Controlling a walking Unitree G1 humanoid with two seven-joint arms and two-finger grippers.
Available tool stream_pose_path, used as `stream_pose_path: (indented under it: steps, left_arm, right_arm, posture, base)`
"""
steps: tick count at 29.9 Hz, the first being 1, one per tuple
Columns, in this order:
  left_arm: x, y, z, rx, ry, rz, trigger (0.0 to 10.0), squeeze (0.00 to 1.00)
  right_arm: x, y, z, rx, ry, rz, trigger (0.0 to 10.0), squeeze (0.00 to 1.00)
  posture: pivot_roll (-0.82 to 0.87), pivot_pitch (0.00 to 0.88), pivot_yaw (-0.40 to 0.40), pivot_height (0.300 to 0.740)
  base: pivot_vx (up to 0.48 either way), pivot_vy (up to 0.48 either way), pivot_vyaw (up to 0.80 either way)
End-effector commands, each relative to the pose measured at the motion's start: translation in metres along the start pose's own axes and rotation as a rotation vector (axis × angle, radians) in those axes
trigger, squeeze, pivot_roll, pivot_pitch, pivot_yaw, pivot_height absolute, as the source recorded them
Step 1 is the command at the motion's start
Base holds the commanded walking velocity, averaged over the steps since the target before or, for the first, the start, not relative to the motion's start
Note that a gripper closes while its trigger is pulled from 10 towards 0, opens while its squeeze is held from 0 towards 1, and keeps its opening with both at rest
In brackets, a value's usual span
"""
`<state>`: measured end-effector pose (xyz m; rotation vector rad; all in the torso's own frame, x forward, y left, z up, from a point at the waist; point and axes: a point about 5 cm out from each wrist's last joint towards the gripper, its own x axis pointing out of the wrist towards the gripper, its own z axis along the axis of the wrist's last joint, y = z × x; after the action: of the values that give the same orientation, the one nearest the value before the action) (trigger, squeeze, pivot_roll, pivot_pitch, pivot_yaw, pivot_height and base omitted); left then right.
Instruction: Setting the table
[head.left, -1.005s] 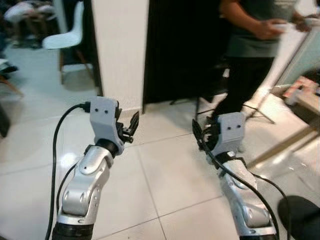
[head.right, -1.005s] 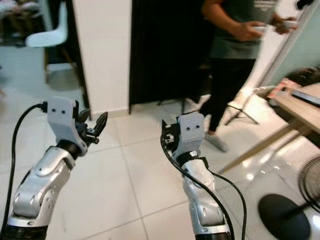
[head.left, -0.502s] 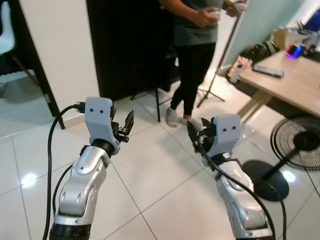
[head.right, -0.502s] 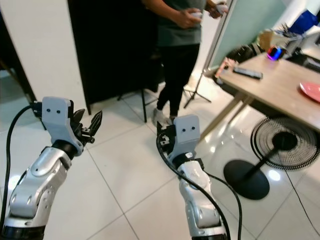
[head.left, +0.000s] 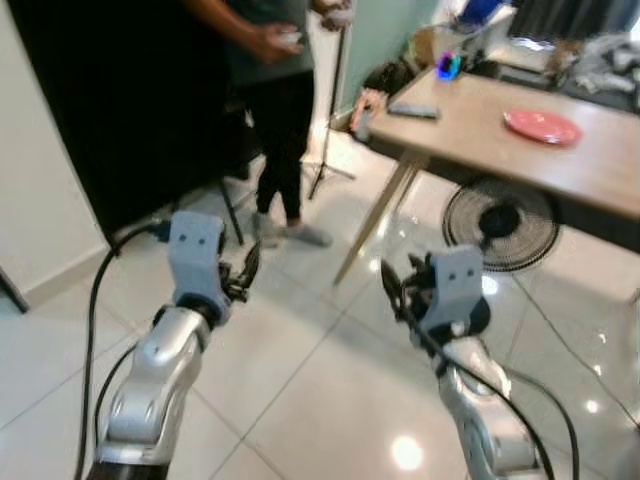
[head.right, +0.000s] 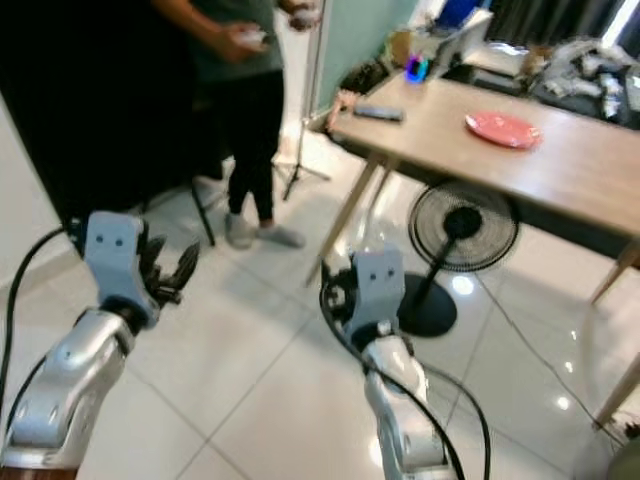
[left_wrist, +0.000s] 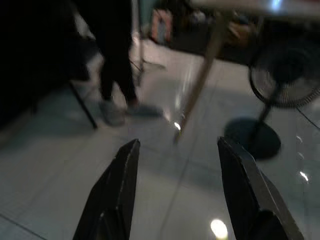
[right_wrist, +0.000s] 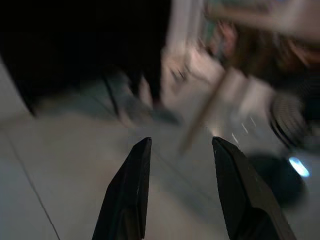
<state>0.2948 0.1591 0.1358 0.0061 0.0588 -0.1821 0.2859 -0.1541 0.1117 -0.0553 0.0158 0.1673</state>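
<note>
a pink plate (head.right: 503, 129) already sits on the wooden table (head.right: 560, 165) at two o'clock. both the left gripper (left_wrist: 175, 185) and right gripper (right_wrist: 177, 185) are spread wide, empty, over floor tiles. a person (head.left: 265, 90) stands at twelve. most setting seems undone.

A desk (head.right: 560, 160) stands ahead on the right, with a plate (head.right: 502, 129) near its middle and a remote (head.right: 378, 113) at its left end. Under it on the floor (head.right: 250, 370) stands a fan (head.right: 462, 226); a person (head.right: 240, 110) stands left of the desk.
</note>
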Motion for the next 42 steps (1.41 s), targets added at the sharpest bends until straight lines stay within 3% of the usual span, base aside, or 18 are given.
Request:
stream_pose_path:
  steps: [1, 6, 8, 11, 16, 26, 33, 36, 39, 42]
  left_arm:
    - [-0.009, 0.004, -0.033, -0.026, 0.103, -0.001, 10.0, 0.0]
    - [-0.026, 0.006, -0.081, -0.026, 0.263, 0.002, 10.0, 0.0]
    - [-0.042, 0.009, -0.11, -0.021, 0.37, 0.015, 10.0, 0.0]
    - [-0.055, 0.012, -0.128, -0.049, 0.438, 0.038, 10.0, 0.0]
    - [-0.063, 0.016, -0.136, -0.097, 0.448, 0.082, 10.0, 0.0]
    - [-0.059, 0.016, -0.138, -0.054, 0.425, 0.051, 10.0, 0.0]
    - [-0.048, 0.024, -0.12, -0.028, 0.336, 0.095, 10.0, 0.0]
    - [-0.032, 0.034, -0.083, -0.039, 0.192, 0.141, 10.0, 0.0]
    - [-0.026, 0.037, -0.068, -0.037, 0.13, 0.151, 10.0, 0.0]
    - [-0.011, 0.037, -0.028, 0.046, -0.038, 0.156, 10.0, 0.0]
  right_arm:
    - [-0.01, -0.004, -0.03, -0.004, 0.097, 0.0, 10.0, 0.0]
    - [-0.028, -0.001, -0.072, -0.008, 0.249, 0.062, 10.0, 0.0]
    - [-0.043, 0.005, -0.095, 0.019, 0.341, 0.132, 10.0, 0.0]
    - [-0.055, 0.008, -0.111, 0.073, 0.401, 0.164, 10.0, 0.0]
    - [-0.059, 0.007, -0.117, 0.152, 0.405, 0.137, 10.0, 0.0]
    - [-0.05, 0.001, -0.112, 0.164, 0.341, 0.103, 10.0, 0.0]
    - [-0.038, -0.005, -0.094, 0.167, 0.258, 0.061, 10.0, 0.0]
    - [-0.024, -0.011, -0.062, 0.153, 0.12, 0.011, 10.0, 0.0]
    - [-0.018, -0.014, -0.048, 0.165, 0.062, -0.007, 10.0, 0.0]
    - [-0.003, -0.015, -0.01, 0.18, -0.083, -0.015, 10.0, 0.0]
  posture:
    - [-0.08, 0.01, 0.034, 0.74]
    - [-0.08, 0.008, 0.037, 0.74]
    - [-0.08, 0.009, 0.038, 0.74]
    - [-0.07, 0.012, 0.039, 0.74]
    - [-0.06, 0.014, 0.038, 0.74]
    - [-0.06, 0.012, 0.044, 0.74]
    - [-0.06, 0.012, 0.041, 0.74]
    - [-0.06, 0.014, 0.039, 0.74]
    - [-0.06, 0.015, 0.038, 0.74]
    - [-0.06, 0.013, 0.039, 0.74]
  base:
    - [0.0, 0.0, -0.8]
    - [0.0, 0.0, -0.8]
    - [0.0, 0.0, -0.8]
    - [0.0, 0.0, -0.8]
    - [0.0, 0.0, -0.8]
    - [0.0, 0.0, -0.8]
    - [0.0, 0.0, -0.8]
    - [0.0, 0.0, 0.0]
    - [0.0, 0.0, 0.0]
    - [0.0, 0.0, 0.0]
